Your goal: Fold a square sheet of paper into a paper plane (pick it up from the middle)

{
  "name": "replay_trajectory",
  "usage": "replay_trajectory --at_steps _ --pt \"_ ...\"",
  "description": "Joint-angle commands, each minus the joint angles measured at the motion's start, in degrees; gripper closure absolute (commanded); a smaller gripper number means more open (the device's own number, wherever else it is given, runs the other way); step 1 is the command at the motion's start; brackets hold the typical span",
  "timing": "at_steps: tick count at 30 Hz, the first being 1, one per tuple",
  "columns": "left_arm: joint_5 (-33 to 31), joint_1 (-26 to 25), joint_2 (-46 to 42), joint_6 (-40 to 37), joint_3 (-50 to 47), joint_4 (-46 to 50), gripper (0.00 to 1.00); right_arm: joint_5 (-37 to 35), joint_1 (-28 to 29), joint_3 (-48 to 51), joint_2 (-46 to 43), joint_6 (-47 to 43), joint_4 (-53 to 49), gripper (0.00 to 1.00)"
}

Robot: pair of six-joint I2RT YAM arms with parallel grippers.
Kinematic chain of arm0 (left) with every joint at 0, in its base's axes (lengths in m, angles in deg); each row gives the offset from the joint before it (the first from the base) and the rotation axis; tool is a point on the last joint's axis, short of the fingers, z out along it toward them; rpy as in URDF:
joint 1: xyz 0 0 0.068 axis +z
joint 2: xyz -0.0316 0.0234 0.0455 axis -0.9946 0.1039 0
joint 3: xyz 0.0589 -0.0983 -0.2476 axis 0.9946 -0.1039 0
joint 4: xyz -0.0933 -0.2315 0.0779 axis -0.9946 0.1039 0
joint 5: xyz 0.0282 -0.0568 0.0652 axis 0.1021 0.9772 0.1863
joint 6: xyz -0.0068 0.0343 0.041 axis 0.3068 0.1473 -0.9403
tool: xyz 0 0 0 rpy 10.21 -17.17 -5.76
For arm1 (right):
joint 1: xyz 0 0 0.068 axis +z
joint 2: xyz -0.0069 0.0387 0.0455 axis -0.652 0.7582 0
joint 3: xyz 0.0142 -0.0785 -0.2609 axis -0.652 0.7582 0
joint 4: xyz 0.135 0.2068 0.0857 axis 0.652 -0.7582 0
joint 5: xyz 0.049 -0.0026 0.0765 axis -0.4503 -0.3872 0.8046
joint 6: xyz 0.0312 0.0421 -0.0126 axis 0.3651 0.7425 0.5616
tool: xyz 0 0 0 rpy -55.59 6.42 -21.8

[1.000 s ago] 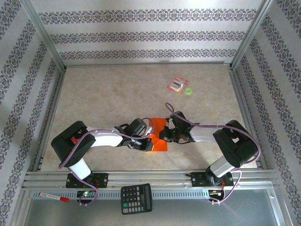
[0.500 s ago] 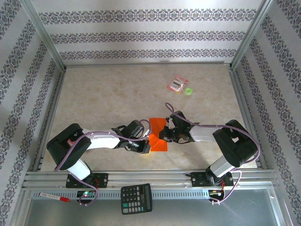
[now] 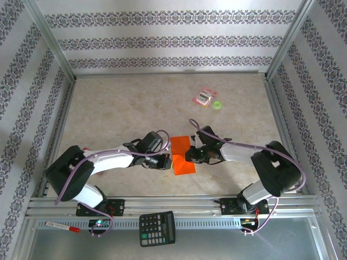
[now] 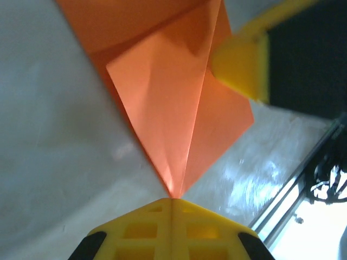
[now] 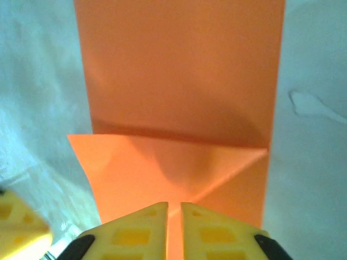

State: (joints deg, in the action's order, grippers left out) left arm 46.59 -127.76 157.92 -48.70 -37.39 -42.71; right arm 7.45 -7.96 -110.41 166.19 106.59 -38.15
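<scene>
The thin orange square sheet of paper has only one corner folded over; wing folds likely remain. The left fingers sit closed at its tip; the right fingers are barely parted.

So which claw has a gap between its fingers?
The right gripper: a thin slit shows between its fingers over the orange paper; the left gripper's meet fully.
</scene>
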Motion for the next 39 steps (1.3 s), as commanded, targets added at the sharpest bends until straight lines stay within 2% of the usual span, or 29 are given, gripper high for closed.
replay_trajectory --at_steps 1,10,18,24,33,39 --pt "-1.4 0.9 5.3 0.0 4.1 -1.9 1.0 -6.5 -0.5 -0.2 -6.4 -2.0 -10.8 0.82" --pt "1.1 4.3 12.0 -2.5 7.8 -3.8 1.0 -13.8 4.8 4.3 -15.4 8.9 -14.9 0.75" --pt "2.2 4.6 15.0 -3.1 6.3 -5.9 1.0 -15.0 8.1 8.9 -16.7 16.6 -9.0 0.67" --pt "2.3 4.6 15.5 -3.8 5.5 -5.8 1.0 -15.2 10.3 9.2 -14.4 18.4 -6.3 0.67" --pt "2.6 4.6 15.4 -3.5 4.5 -6.8 1.0 -16.0 10.8 9.5 -13.5 18.5 -5.8 0.67" --pt "2.8 4.6 15.4 -3.6 4.6 -6.5 1.0 -13.8 10.8 10.5 -13.7 18.1 0.9 0.66"
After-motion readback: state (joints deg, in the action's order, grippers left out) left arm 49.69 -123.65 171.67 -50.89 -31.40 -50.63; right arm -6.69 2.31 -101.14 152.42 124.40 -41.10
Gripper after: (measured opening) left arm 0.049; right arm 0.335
